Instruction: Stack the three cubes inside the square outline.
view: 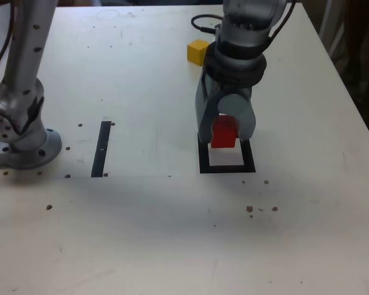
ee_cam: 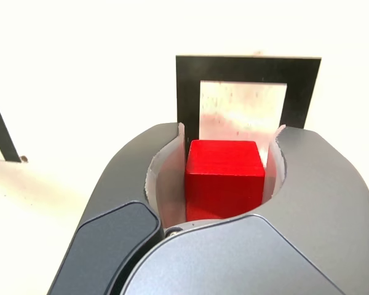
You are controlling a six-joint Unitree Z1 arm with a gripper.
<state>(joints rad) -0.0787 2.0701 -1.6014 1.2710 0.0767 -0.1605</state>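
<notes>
Square outline [view: 227, 167] unobstructed — yellow cube [view: 197, 51] well apart

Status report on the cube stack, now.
Gripper shut on red cube, at square outline's edge. Yellow cube waiting behind. Green unseen. Outline clear.

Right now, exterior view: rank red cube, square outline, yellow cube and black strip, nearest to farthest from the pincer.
1. Red cube: held between the jaws of the pincer.
2. Square outline: just below the fingertips.
3. Yellow cube: behind the arm, toward the table's far edge.
4. Black strip: well off to the exterior view's left.
</notes>
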